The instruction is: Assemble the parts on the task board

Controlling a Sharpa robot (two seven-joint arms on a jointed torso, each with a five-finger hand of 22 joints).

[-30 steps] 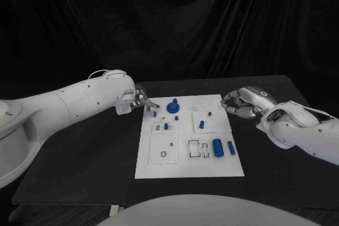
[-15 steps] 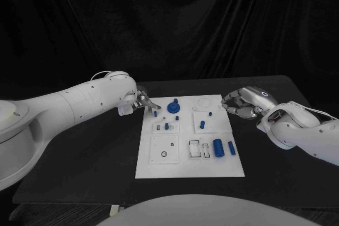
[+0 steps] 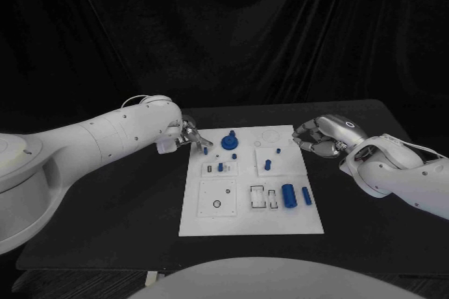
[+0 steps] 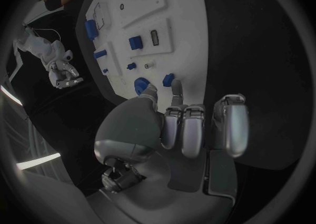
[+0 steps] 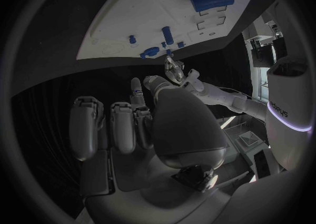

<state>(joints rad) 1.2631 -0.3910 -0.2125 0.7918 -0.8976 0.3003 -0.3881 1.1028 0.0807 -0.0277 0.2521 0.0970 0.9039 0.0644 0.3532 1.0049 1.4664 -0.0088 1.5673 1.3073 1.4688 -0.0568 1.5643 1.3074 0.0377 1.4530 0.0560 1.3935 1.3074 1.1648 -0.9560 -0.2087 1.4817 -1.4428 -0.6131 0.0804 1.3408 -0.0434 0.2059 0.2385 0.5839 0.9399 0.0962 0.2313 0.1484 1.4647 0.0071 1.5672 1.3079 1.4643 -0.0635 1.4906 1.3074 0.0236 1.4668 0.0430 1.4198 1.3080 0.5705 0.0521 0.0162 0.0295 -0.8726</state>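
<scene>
Task board (image 3: 251, 211), white plate, lies mid desk (image 3: 112, 227), long side running away from the robot. Left hand (image 3: 187, 134) sits at the board's far left corner, fingertips at the board edge; in the left wrist view fingers (image 4: 187, 129) are curled in side by side, a thumb and one finger reaching toward a small blue part (image 4: 168, 80) at the board edge — cannot tell if it's pinched or just touched. Next right: round blue knob part (image 3: 230, 142) near the far edge, small blue pegs (image 3: 220, 167) standing in the plate below it, another peg (image 3: 268, 163) on the square to the right. Near half: square plate with a hole (image 3: 217, 203), slotted outlines, then a blue cylinder (image 3: 289, 195) and slimmer blue bar (image 3: 306, 195) lying side by side. Right hand (image 3: 316, 138) hovers just off the board's far right corner, fingers curled in, holding nothing seen.
</scene>
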